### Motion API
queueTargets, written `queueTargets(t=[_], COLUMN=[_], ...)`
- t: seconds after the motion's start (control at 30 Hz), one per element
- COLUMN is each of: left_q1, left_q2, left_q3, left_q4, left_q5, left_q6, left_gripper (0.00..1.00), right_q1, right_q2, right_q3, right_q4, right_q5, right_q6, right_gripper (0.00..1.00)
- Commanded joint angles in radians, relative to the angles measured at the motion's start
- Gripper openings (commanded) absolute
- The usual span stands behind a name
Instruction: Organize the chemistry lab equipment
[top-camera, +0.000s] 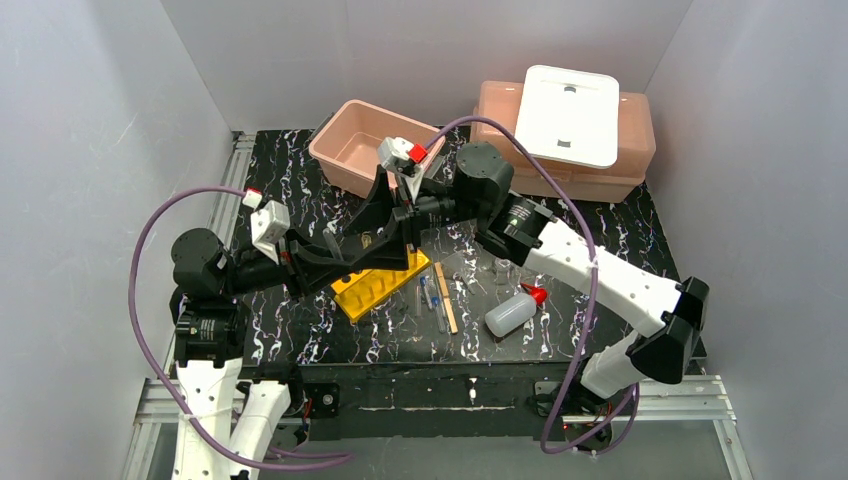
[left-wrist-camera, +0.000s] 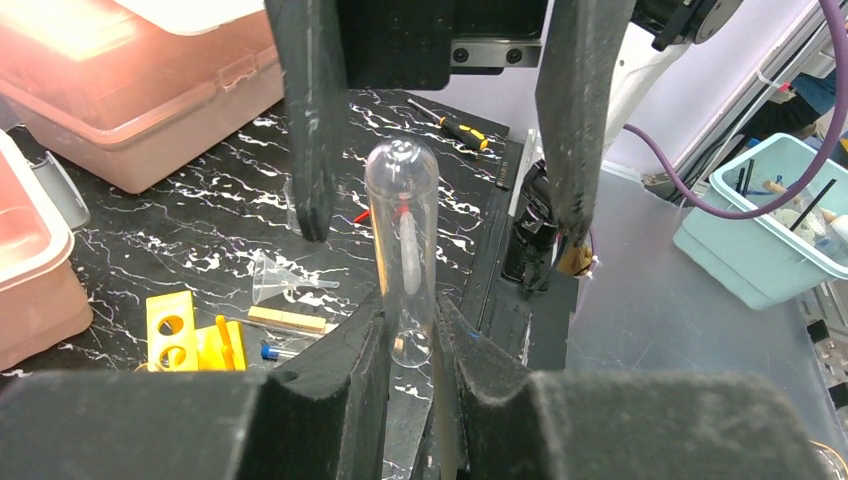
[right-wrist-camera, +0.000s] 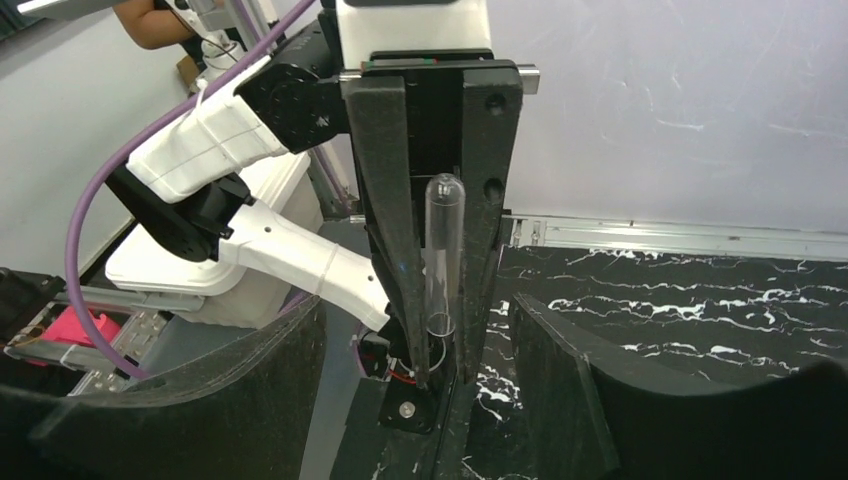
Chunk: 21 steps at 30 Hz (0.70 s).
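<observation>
While my left claw (left-wrist-camera: 410, 318) is clenched on a clear glass tube (left-wrist-camera: 402, 220), pinching it near its open mouth, the tube's long axis runs straight up the middle of the left wrist view. Its rounded, closed end is at the top, pointing away from the claw.

My right claw (left-wrist-camera: 445, 230) hangs down from the top of that same frame. Its two black fingers (left-wrist-camera: 310, 120) are spread wide on either side of the rounded end and stand apart from the glass on both sides, so it grasps nothing. The right wrist view agrees: my own fingers sit low at the frame's left and right, and the tube stands upright at centre, held only by the left claw.

In the overhead view, the yellow holed rack (top-camera: 385, 285) lies at centre frame, just below the spot where the two claws meet and partly under the left arm. I judge the left arm to be the nearer one. With the closed end leading, the coming move turns on closing the right fingers on the tube so that the left claw can let go.

Right of the rack, on the black marbled table (top-camera: 620, 215), lie the blue-tipped pipettes (top-camera: 430, 298) and the wooden stick (top-camera: 445, 298). Beyond them are the small beaker (top-camera: 503, 270) and the squeeze bottle (top-camera: 512, 312). Pink tubs (top-camera: 365, 145) sit along the top of the frame.
</observation>
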Motion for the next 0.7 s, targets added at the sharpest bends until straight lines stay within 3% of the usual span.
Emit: queueTargets(t=[0.0,0.43,0.67], left_q1=[-0.009,-0.036,-0.046], left_q2=[0.019,0.035,0.044], left_q3=[0.014,0.003,0.013], left_q4=[-0.026,-0.119,-0.146], left_q5=[0.032,0.020,0.007], left_q6=[0.034,0.146,0.177], left_gripper=[0.00,0.00,0.00], right_q1=[0.005,0.014,0.024], right_q2=[0.019,0.110,0.143], right_q3=[0.082,0.167,0.191], right_q4=[0.001,0.023,0.040], right_q5=[-0.019,-0.045,-0.070], right_q6=[-0.011,0.028,0.042], right_gripper=[0.73,0.62,0.48])
